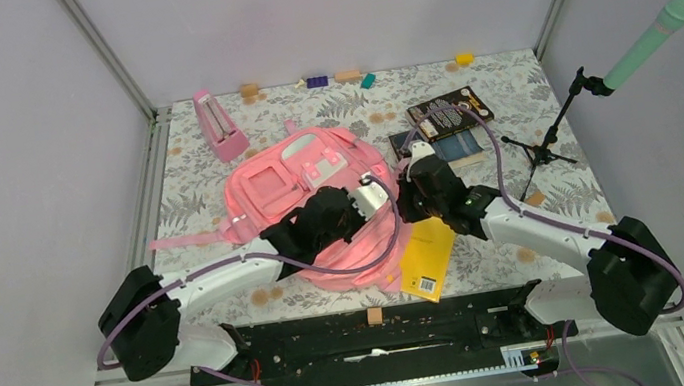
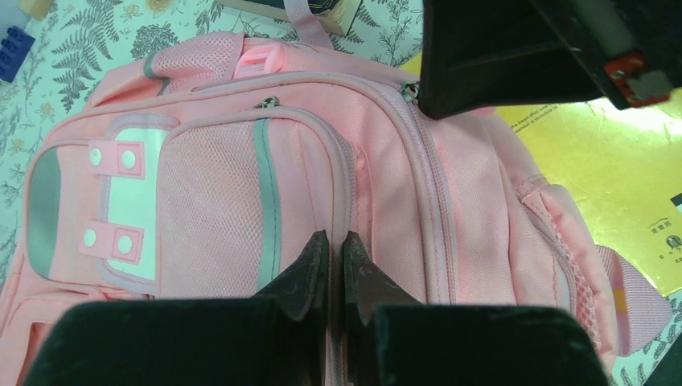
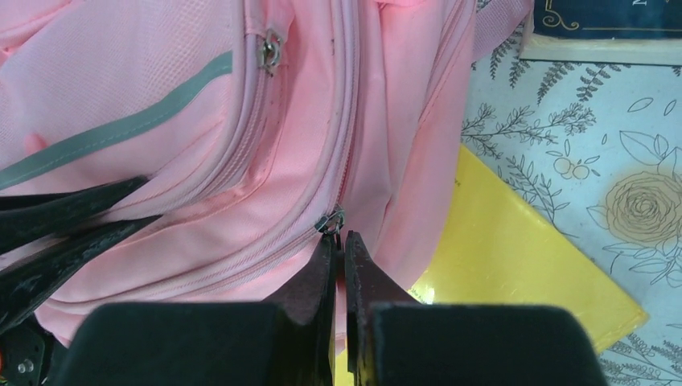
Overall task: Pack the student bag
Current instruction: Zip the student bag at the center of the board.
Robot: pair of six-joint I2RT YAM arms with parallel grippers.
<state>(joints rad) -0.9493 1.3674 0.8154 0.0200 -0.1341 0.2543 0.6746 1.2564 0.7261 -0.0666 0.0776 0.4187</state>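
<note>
Pink bag (image 1: 267, 188) lies flat mid-table (image 1: 525, 86) in the top view, front pockets up. The left arm (image 1: 228, 270) and right arm (image 1: 525, 228) both reach over its near half. A yellow book (image 1: 428, 262) is tucked partly under the bag's right edge, and dark books (image 1: 448, 115) lie beyond it, so nothing looks packed yet. In the left wrist view, the left pincer (image 2: 335, 241) is closed to a slit, its tips pressed into the seam between the front pocket (image 2: 209, 209) and the main body, beside the main zip (image 2: 430, 161). It seems to nip a fold of cloth there, though the fold itself is hard to make out. In the right wrist view, the right pincer (image 3: 338, 241) is pinched shut on the zip pull (image 3: 330, 221) of that main zip, low on the bag's side and just above the yellow book. The step in hand looks to be unzipping the main compartment, with one arm steadying the bag and the other working the slider. Next, the right arm likely needs to draw the pull along the curve of the track, in line with the teeth, while the left arm keeps the cloth taut so the bag does not drag across the table.
</note>
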